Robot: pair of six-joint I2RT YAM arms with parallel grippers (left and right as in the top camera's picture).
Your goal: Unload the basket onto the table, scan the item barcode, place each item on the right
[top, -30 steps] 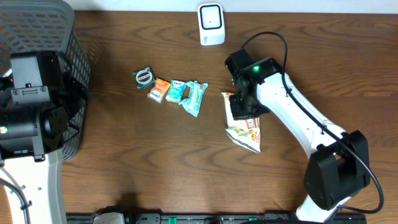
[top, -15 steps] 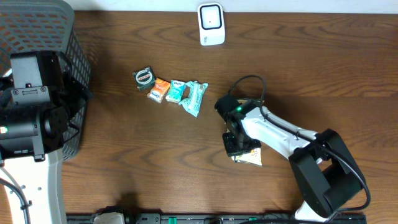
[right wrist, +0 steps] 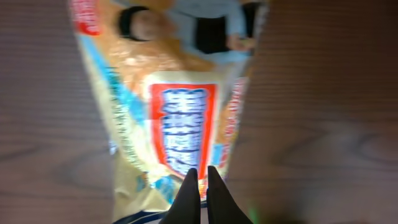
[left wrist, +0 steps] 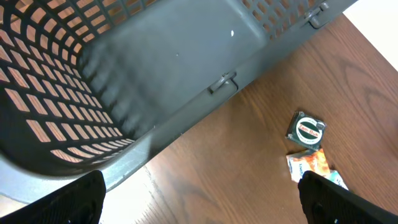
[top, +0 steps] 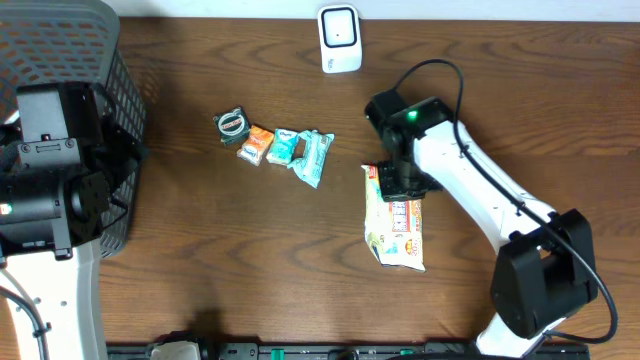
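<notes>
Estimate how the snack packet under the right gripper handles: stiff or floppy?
Likely floppy and light: snack packet looks like thin flat film, lying on the table under the right gripper, so it may dangle if lifted. Glossy surface could slip.

1 basket [top: 62, 22], 1 scanner [top: 340, 38], 1 pouch [top: 397, 228], 4 sundries [top: 283, 147].

- Right arm [top: 470, 190]: white links, black joint housings, a chunky black base joint.
- A thin black cable [top: 440, 66] arcs over its wrist, beside a lit green light [top: 411, 113].
- Right pincer [right wrist: 201, 173]: two slim, tapered black fingers.
- Left arm [top: 45, 200]: blocky black motor housings on a white link.
- Left pincer [left wrist: 202, 199]: rounded black fingertips.
</notes>
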